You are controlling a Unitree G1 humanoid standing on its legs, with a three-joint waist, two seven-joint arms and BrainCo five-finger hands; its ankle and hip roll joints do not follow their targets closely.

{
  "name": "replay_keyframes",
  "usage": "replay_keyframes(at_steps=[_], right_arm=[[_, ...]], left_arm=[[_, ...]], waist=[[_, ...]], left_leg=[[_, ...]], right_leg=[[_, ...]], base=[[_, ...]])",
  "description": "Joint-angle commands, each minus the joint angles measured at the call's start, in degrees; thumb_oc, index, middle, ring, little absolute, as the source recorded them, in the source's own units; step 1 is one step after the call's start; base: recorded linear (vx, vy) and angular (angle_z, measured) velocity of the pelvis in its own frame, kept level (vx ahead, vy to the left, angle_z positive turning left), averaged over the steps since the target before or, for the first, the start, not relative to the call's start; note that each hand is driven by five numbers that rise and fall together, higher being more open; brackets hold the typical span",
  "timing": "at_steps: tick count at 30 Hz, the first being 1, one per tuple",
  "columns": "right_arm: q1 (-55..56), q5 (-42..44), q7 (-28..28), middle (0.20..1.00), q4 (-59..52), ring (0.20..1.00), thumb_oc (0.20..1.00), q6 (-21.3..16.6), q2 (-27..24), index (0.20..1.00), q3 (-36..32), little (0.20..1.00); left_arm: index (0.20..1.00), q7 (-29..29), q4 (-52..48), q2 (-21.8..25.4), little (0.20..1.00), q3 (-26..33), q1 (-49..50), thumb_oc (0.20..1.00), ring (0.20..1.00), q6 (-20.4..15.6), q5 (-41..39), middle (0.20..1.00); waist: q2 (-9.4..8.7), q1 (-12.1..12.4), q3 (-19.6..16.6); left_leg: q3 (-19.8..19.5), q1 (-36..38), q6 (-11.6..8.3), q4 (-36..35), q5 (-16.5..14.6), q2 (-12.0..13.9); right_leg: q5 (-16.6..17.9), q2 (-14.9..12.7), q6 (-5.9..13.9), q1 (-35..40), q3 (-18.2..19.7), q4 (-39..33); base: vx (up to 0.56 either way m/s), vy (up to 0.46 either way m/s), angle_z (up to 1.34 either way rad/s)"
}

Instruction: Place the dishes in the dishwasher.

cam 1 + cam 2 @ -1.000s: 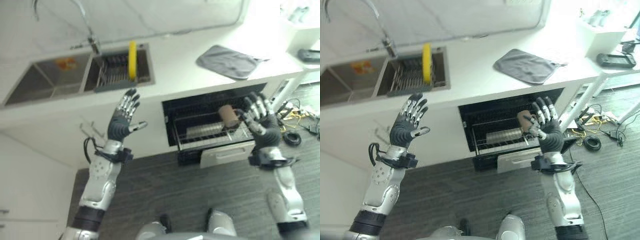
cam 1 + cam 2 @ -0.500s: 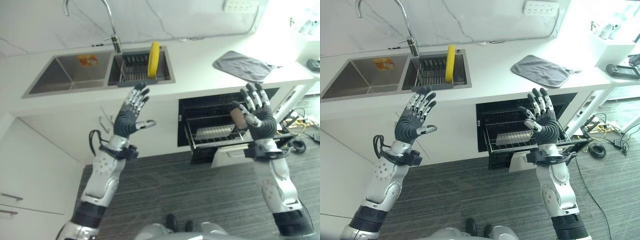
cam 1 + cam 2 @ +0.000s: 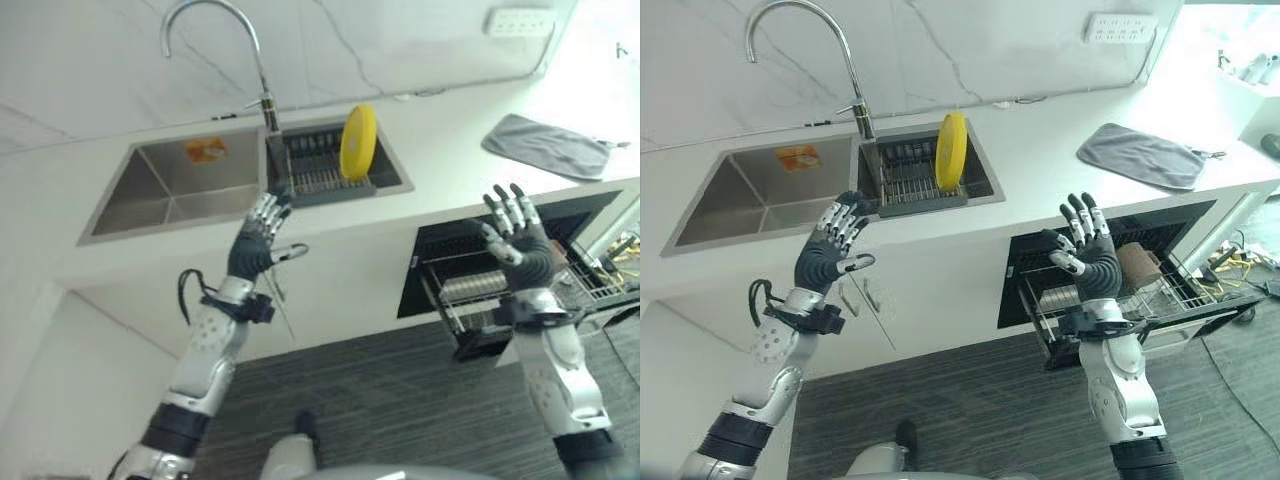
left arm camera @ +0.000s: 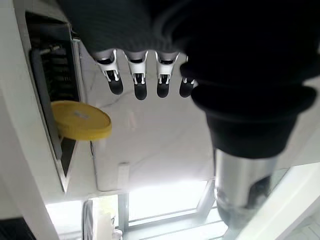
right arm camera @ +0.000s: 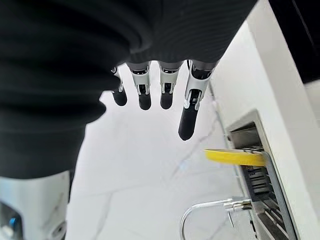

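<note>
Both hands are raised in front of the counter (image 3: 1040,150), palms facing forward, fingers spread and holding nothing. The left hand (image 3: 830,245) hangs before the counter's front edge, just below the sink (image 3: 770,195), touching nothing; its thumb points sideways, apart from the straight fingers. The right hand (image 3: 1087,250) is up in front of the open dishwasher (image 3: 1110,270), fingers fanned, clear of the pulled-out rack (image 3: 1160,295).

A yellow plate (image 3: 951,150) stands on edge in the drying rack (image 3: 910,180) set in the right basin of the sink, beside the tap (image 3: 855,110). In the dishwasher's rack a brown cup (image 3: 1137,265) lies on its side, just beside the right hand but apart from it. A grey cloth (image 3: 1140,155) lies flat on the counter above the dishwasher, well apart from both hands
</note>
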Motion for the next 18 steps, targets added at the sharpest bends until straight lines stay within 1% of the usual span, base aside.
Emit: replay_keyframes(at_steps=[1,3,4,5,6,7,8,9,10,12,13,15,18], right_arm=[[-3.64,2.51,1.46,1.0,-1.34,1.0,1.0,-3.38,-2.12,1.0,-1.94,1.0],[-3.99,2.07,1.51,1.0,-1.38,1.0,1.0,-3.4,-1.63,1.0,-1.55,1.0],[-4.09,1.04,1.13,1.0,-2.49,1.0,1.0,-3.16,-0.54,1.0,-0.96,1.0],[-3.94,0.73,0.74,1.0,-3.1,1.0,1.0,-2.84,-0.2,1.0,-0.86,1.0],[-3.98,0.83,0.38,1.0,-3.32,1.0,1.0,-2.71,0.38,1.0,-0.79,1.0],[-3.86,1.2,-0.01,1.0,-3.54,1.0,1.0,-2.64,0.53,1.0,-0.88,1.0],[-3.8,2.0,0.05,1.0,-4.67,1.0,1.0,-1.81,1.6,1.0,-0.59,1.0],[-4.36,2.33,0.64,1.0,-4.58,1.0,1.0,-1.63,1.74,1.0,-0.31,1.0],[-4.55,2.38,0.73,1.0,-4.37,1.0,1.0,-1.8,1.73,1.0,-0.22,1.0],[-5.43,2.31,0.44,1.0,-2.89,1.0,1.0,-3.76,1.34,1.0,0.23,1.0],[-5.62,2.32,0.47,1.0,-2.46,1.0,1.0,-4.37,1.43,1.0,0.48,1.0],[-5.79,1.99,-0.02,1.0,-2.43,1.0,1.0,-4.69,1.56,1.0,0.85,1.0],[-5.38,1.28,-1.95,1.0,-3.53,1.0,1.0,-4.36,1.82,1.0,1.18,1.0]], left_arm=[[1.0,-1.18,-3.61,-0.38,1.0,0.95,-0.3,1.0,1.0,-1.31,0.75,1.0],[1.0,-1.77,-3.35,-0.27,1.0,1.07,-0.74,1.0,1.0,-1.0,0.89,1.0],[1.0,-2.43,-3.3,-0.43,1.0,1.68,-0.51,1.0,1.0,-0.88,1.21,1.0],[1.0,-2.78,-3.21,-0.37,1.0,2.08,-0.26,1.0,1.0,-0.89,1.42,1.0],[1.0,-2.9,-3.28,-0.2,1.0,2.36,-0.08,1.0,1.0,-0.82,2.09,1.0],[1.0,-3.06,-3.32,0.07,1.0,2.46,-0.05,1.0,1.0,-0.94,2.26,1.0],[1.0,-2.65,-4.39,0.58,1.0,3.41,0.77,1.0,1.0,-1.33,2.9,1.0],[1.0,-2.3,-5.06,0.75,1.0,3.98,0.82,1.0,1.0,-1.1,3.31,1.0],[1.0,-2.28,-5.12,0.78,1.0,3.97,0.73,1.0,1.0,-1.1,3.42,1.0],[1.0,-1.94,-4.92,0.84,1.0,3.15,-0.53,1.0,1.0,-1.31,4.0,1.0],[1.0,-1.4,-5.29,0.82,1.0,2.91,-0.6,1.0,1.0,-1.05,3.99,1.0],[1.0,-1.35,-5.63,0.52,1.0,2.91,-0.27,1.0,1.0,-0.56,4.03,1.0],[1.0,-1.7,-5.77,0.17,1.0,2.77,0.83,1.0,1.0,-0.82,4.18,1.0]], waist=[[1.7,1.89,-2.35],[1.66,2.5,-2.39],[1.98,3.13,-2.26],[2.15,3.35,-2.22],[2.46,3.24,-1.93],[2.6,3.18,-1.71],[2.52,2.77,-0.31],[2.38,3.2,0.05],[2.34,3.28,0.18],[2.11,3.05,0.24],[1.88,3.02,0.02],[1.62,3.13,-0.43],[1.39,2.86,-1.09]], left_leg=[[-6.19,-0.7,-2.86,-6.13,4.77,2.39],[-6.23,0.2,-1.88,-6.43,4.41,1.07],[-5.45,1.83,-0.52,-7.25,3.83,0.15],[-4.88,2.77,0.03,-7.94,3.62,0.03],[-4.06,4.76,0.49,-9.51,3.45,0.15],[-3.62,5.73,0.45,-10.45,3.47,0.29],[0.56,8.72,-0.44,-11.22,2.71,1.61],[3.0,9.25,-0.8,-11.37,2.44,2.19],[3.3,9.38,-0.79,-11.44,2.38,2.24],[2.76,9.23,-0.29,-11.9,2.06,1.9],[3.05,9.23,-0.37,-11.96,1.89,1.78],[3.63,9.31,-0.54,-12.0,1.73,1.84],[3.69,9.68,-0.99,-11.99,1.53,2.17]], right_leg=[[-4.09,9.71,-2.08,2.17,-4.77,-2.26],[-3.35,8.64,-1.43,1.56,-5.91,-0.77],[-0.69,7.53,-1.19,-1.17,-8.46,3.18],[0.41,7.1,-1.22,-2.81,-9.44,5.26],[1.8,7.79,-1.52,-5.62,-10.2,6.58],[1.66,8.75,-1.63,-6.62,-10.4,5.91],[5.53,8.76,-1.23,-10.36,-14.92,1.25],[5.74,7.87,-0.99,-9.62,-17.14,-0.6],[5.88,7.86,-1.0,-9.42,-17.22,-1.15],[6.47,8.79,-1.11,-9.92,-15.49,-3.18],[6.57,9.11,-0.95,-9.76,-15.45,-4.45],[6.82,9.4,-0.96,-8.99,-15.75,-6.62],[6.71,10.46,-1.93,-7.51,-14.9,-9.14]], base=[[0.3,0.377,-0.17],[0.21,0.269,-0.08],[0.13,0.197,-0.03],[0.15,0.194,-0.28],[0.1,0.077,-0.65],[0.07,-0.046,-0.79],[0.02,-0.112,-0.66],[-0.01,-0.125,-0.47],[-0.05,-0.11,-0.35],[-0.03,-0.129,-0.12],[0.01,-0.113,0.08],[0.03,-0.123,0.09],[0.04,-0.166,-0.13]])
